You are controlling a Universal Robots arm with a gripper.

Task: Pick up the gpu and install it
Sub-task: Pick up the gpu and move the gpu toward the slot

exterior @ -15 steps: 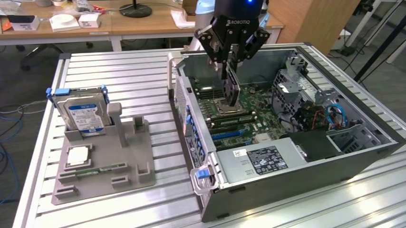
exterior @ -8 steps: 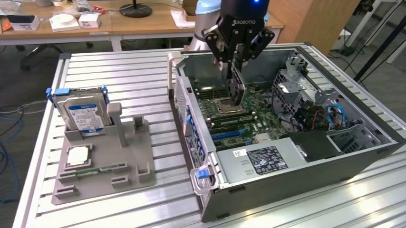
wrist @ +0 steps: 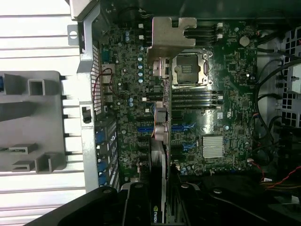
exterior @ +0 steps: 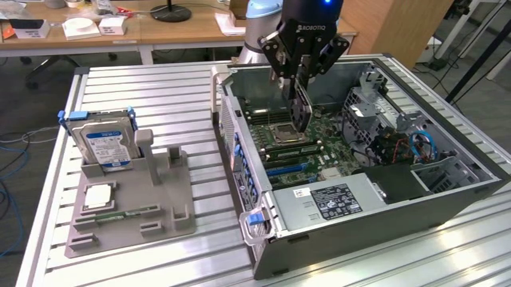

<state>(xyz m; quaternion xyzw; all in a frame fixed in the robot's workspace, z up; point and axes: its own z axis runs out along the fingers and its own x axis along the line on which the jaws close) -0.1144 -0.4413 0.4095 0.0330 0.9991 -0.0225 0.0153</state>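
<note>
One thin, flat, dark gpu (exterior: 301, 113) in the black pincer (exterior: 297, 84).

One open computer case (exterior: 399, 230), one graphics card (exterior: 301, 113) in one hand (exterior: 298, 84), one hard drive (exterior: 104, 143), one grey holder (exterior: 164, 226), one processor chip (exterior: 97, 196), one memory stick (exterior: 121, 214).

The tool (wrist: 159, 200) grips the graphics card (wrist: 159, 150) edge-on above the circuit board (wrist: 225, 108) of an open computer case (wrist: 87, 61). The card's silvery bracket (wrist: 171, 33) overlaps the processor socket (wrist: 188, 70). The card crosses blue slots (wrist: 183, 128), seemingly without touching them. A gray holder (wrist: 28, 122) sits on the slatted tabletop (wrist: 33, 37) outside the case.
</note>
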